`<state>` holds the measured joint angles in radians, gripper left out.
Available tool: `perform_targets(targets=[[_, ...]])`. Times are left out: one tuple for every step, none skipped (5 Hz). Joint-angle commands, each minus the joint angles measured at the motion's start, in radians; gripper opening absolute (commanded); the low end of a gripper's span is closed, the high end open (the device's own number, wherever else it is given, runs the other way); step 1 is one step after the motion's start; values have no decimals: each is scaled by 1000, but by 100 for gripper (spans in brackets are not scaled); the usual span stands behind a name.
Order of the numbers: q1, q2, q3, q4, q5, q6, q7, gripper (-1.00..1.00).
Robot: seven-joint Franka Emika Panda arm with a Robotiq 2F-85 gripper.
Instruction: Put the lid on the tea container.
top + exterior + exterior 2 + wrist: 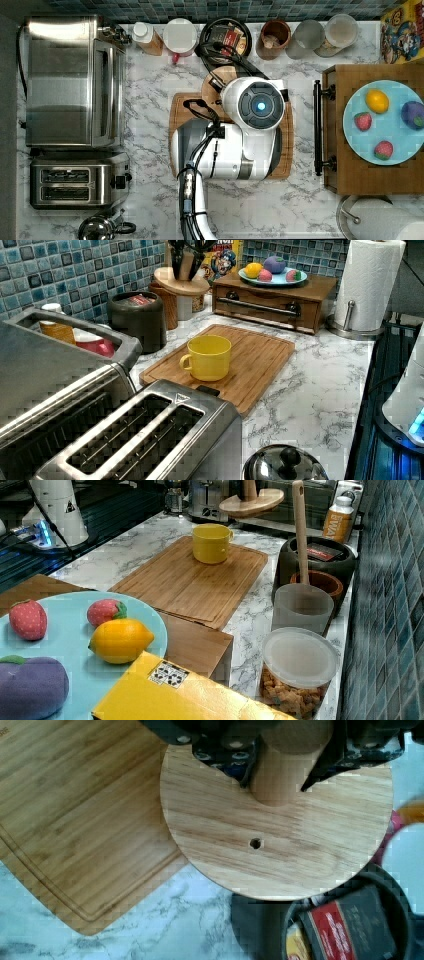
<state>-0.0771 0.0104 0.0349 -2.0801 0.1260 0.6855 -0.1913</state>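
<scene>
My gripper [280, 775] is shut on the upright knob of the lid [280, 840], a flat round light-brown wooden disc, and holds it level in the air. The tea container [350, 920], round and black with red and dark packets inside, stands on the counter just past the lid's edge, uncovered. In the left view the lid [181, 284] hangs above and to the right of the tea container [139, 315]. In the right view the lid [251, 502] floats beyond the tea container [320, 560]. In the top view the lid [216, 82] peeks out from under the arm, below the tea container [225, 37].
A yellow mug [208, 357] stands on the wooden cutting board [250, 360]. Next to the container are a brown cup [320, 582] with a wooden spoon, a frosted cup [302, 607] and a white-topped jar [180, 36]. Toasters [75, 80] line the top view's left; a drawer box [372, 130] with fruit sits at the top view's right.
</scene>
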Motion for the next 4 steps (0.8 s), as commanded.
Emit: perform_targets(targets=[[21, 89, 13, 617, -92, -224, 79, -100], [98, 190, -59, 677, -120, -198, 98, -100], [66, 264, -19, 759, -129, -233, 109, -100], [82, 275, -34, 720, -122, -175, 95, -100]])
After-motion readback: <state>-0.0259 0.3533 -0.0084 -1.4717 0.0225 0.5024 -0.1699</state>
